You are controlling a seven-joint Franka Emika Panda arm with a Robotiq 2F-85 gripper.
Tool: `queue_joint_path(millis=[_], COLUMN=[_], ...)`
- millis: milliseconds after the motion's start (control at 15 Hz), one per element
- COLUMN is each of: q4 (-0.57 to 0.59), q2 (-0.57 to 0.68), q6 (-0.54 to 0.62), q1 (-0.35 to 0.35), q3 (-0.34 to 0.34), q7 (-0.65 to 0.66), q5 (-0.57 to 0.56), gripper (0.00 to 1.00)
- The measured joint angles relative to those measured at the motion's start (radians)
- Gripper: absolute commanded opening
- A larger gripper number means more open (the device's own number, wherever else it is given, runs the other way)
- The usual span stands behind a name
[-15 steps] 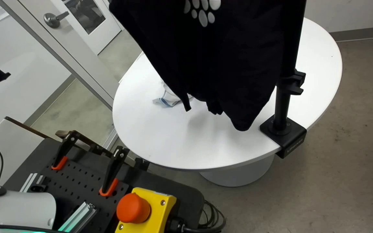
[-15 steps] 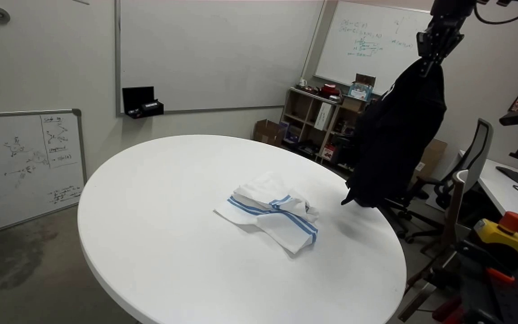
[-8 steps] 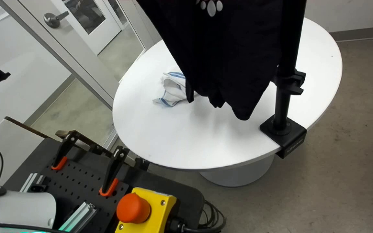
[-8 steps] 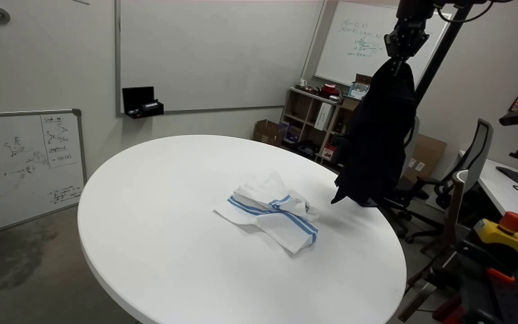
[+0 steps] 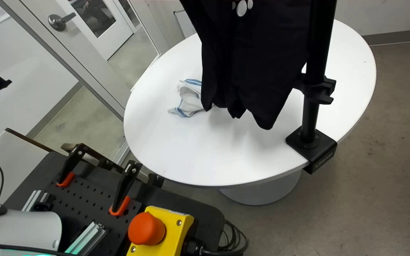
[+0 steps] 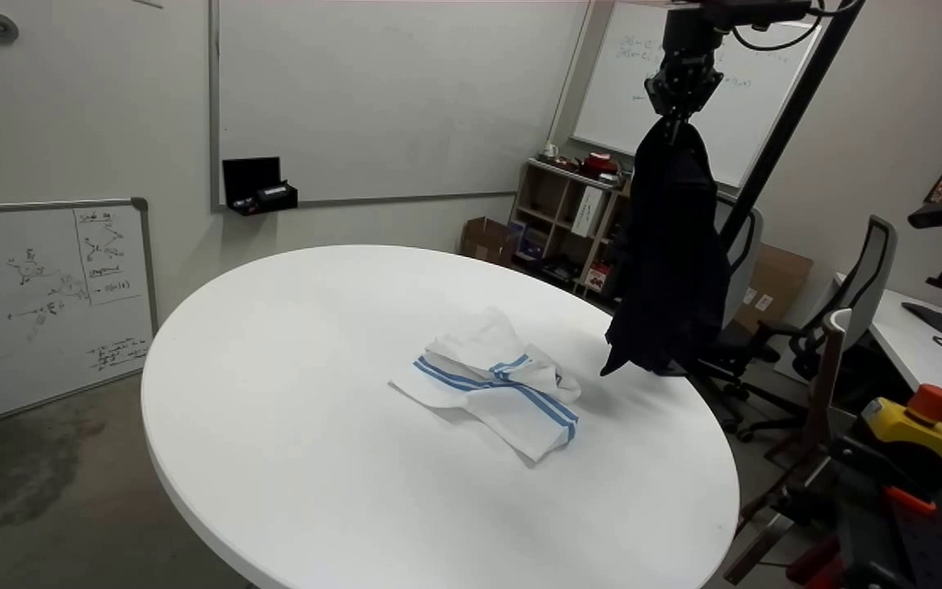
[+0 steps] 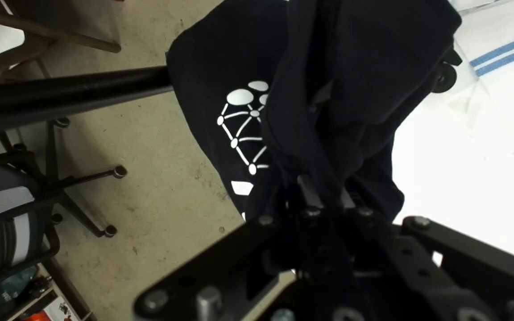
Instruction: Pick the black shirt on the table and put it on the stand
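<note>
The black shirt with a white print hangs in the air, in both exterior views [image 5: 255,67] [image 6: 667,254]. My gripper [image 6: 675,129] is shut on its top, and the cloth drapes down over the table's edge region. In the wrist view the shirt [image 7: 221,58] falls in folds from between my gripper's fingertips [image 7: 309,191], partly hiding them. The stand is a black pole [image 5: 310,122] clamped to the table's rim. It also shows behind the shirt [image 6: 790,123] and in the wrist view [image 7: 69,100]. The stand's top is out of view.
A white towel with blue stripes [image 6: 495,388] lies crumpled on the round white table [image 6: 291,352]. A collar with a lever [image 5: 320,90] sits low on the pole. A yellow box with a red button [image 5: 147,227] and a chair [image 6: 847,303] stand nearby.
My gripper and the held shirt have moved left in one exterior view, away from the pole there. In another exterior view the shirt's hem has risen and its left side swung right, uncovering the towel.
</note>
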Motion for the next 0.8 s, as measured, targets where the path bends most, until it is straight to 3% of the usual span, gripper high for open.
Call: queue_joint_path(millis=[67, 133, 267, 800], q4=[0.033, 0.066, 0.126, 0.32], q2=[0.032, 0.064, 0.125, 0.291], q6=[-0.017, -0.034, -0.066, -0.18], q1=[0.006, 0.011, 0.02, 0.038], q3=[-0.005, -0.009, -0.016, -0.036], q7=[0.004, 0.009, 0.013, 0.016], q5=[0.0, 0.0, 0.002, 0.005], gripper=[0.02, 0.3, 0.4, 0.98])
